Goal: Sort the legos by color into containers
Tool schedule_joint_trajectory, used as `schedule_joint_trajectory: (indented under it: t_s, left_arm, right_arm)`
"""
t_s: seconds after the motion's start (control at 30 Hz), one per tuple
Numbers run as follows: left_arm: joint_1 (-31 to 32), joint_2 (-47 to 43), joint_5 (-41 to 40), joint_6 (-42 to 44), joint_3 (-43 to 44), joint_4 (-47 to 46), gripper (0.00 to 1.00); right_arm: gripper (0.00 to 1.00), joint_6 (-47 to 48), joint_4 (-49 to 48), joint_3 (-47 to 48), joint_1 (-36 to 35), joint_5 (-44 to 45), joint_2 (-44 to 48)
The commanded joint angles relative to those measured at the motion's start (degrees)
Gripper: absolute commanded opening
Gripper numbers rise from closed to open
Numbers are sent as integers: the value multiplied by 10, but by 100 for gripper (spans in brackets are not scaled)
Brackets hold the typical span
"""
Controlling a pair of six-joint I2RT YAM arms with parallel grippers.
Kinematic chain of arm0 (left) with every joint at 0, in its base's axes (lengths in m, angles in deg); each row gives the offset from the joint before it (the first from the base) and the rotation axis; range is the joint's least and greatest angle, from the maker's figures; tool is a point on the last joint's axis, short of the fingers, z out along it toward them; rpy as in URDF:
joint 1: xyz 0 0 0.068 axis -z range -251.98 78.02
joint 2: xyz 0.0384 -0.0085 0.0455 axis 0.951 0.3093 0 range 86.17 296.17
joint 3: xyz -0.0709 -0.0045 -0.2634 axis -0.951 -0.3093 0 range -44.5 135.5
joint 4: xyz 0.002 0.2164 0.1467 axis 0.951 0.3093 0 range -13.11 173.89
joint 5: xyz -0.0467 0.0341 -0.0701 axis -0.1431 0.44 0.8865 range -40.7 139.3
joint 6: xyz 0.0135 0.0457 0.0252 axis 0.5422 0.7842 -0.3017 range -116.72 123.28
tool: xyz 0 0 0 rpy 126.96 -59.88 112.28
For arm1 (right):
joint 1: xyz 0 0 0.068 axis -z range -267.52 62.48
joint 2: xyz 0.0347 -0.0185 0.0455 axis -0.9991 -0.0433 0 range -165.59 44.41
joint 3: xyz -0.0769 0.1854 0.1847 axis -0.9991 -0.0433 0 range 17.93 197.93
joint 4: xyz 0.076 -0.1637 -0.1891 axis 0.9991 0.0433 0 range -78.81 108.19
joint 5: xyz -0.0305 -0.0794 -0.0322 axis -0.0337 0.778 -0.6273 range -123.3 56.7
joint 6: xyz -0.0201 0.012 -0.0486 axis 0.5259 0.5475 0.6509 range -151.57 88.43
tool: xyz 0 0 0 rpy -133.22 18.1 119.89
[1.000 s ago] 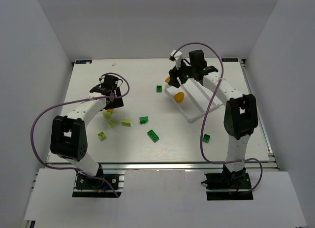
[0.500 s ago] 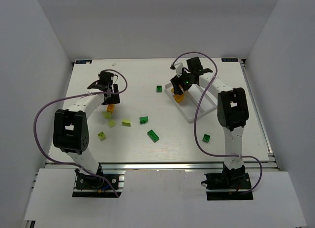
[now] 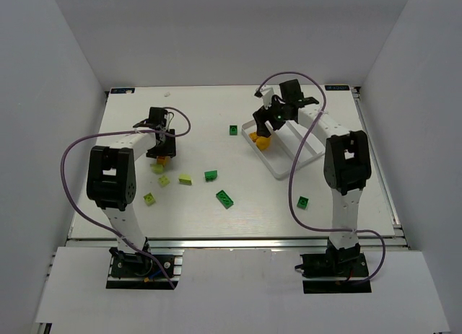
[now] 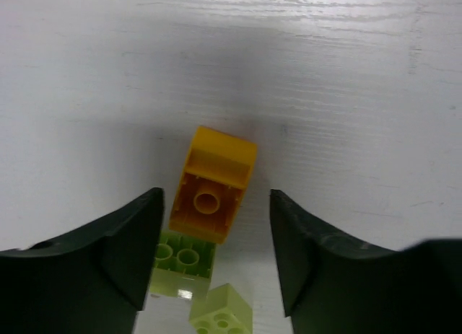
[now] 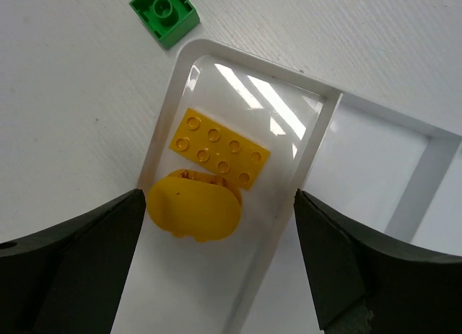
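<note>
Two YAM arms work over a white table (image 3: pixel 202 125) strewn with toy bricks. The left arm (image 3: pixel 115 157) curls toward the table's left half, while the right arm (image 3: pixel 339 143) reaches to the shallow white tray (image 3: pixel 285 167), which lies at an angle on the right half.

The right gripper (image 5: pixel 218 200) hangs over the tray's outer compartment (image 5: pixel 274 226), the one on the side toward the left arm. Its fingers are spread wide and grip nothing. Inside that compartment lie a flat orange eight-stud plate (image 5: pixel 220 148) and a round orange piece (image 5: pixel 193 204) touching the plate's near edge. A dark green one-stud brick (image 5: pixel 164 13) sits on the table just outside the tray's corner.

The left gripper (image 4: pixel 215 197) straddles an orange brick (image 4: pixel 213 186) that lies on the table with its hollow underside up. Its fingers are parted, a sliver of table showing on either side of the brick. A pale yellow-green brick (image 4: pixel 180 258) touches the orange one's near end, and a second pale brick (image 4: pixel 224 316) sits just beside it.

In the overhead view, three more dark green bricks (image 3: pixel 210 175) (image 3: pixel 225 198) (image 3: pixel 303 202) and two more pale yellow-green ones (image 3: pixel 185 179) (image 3: pixel 164 180) (image 3: pixel 149 198) lie loose across the front half of the table.
</note>
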Motion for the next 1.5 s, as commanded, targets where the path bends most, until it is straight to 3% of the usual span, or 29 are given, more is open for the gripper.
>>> schedule_joint_trajectory:
  t_s: [0.0,0.23,0.37,0.5,0.53,0.6,0.63,0.67,0.7,0.73,0.77,1.0,1.17,1.37,1.43,1.47]
  left_arm:
    - [-4,-12,42,12,8,-14,68]
    - [-4,-11,29,7,-11,-18,36]
    - [-4,-32,61,-1,9,-36,28]
    - [11,-45,164,-22,74,-51,25]
    - [16,-45,243,-34,84,-58,24]
    - [27,-43,327,-80,96,-113,24]
    - [40,-40,382,-98,97,-133,23]
    - [49,-39,406,-134,93,-185,23]
    - [60,-34,431,-153,90,-216,23]
    - [84,-17,466,-172,93,-236,23]
    - [98,-1,480,-195,102,-254,23]
    - [193,131,491,-256,245,-276,24]
    - [234,233,480,-251,425,-190,26]
    - [273,283,460,-226,479,-126,34]
    - [280,275,444,-213,468,-111,40]
    - [286,273,438,-203,463,-99,47]
  right_arm:
    - [89,-22,-8,-14,11,-28,83]
    - [89,-34,-19,-51,31,-55,134]
    - [89,-23,-26,-94,38,-61,175]
    - [89,-23,-61,-152,47,-69,224]
    - [89,-23,-87,-167,47,-70,235]
    - [89,-20,-109,-207,55,-74,264]
    - [84,-19,-113,-216,57,-74,269]
    - [70,-20,-113,-224,60,-77,275]
    - [52,-20,-107,-225,66,-82,274]
    - [11,-22,-99,-225,72,-88,272]
    - [0,-28,-93,-226,73,-91,271]
    - [0,-56,-121,-279,96,-86,317]
    - [0,-58,-119,-299,112,-78,339]
    - [0,-61,-123,-316,124,-78,354]
    - [1,-61,-123,-317,129,-83,355]
    - [5,-61,-125,-317,130,-85,354]
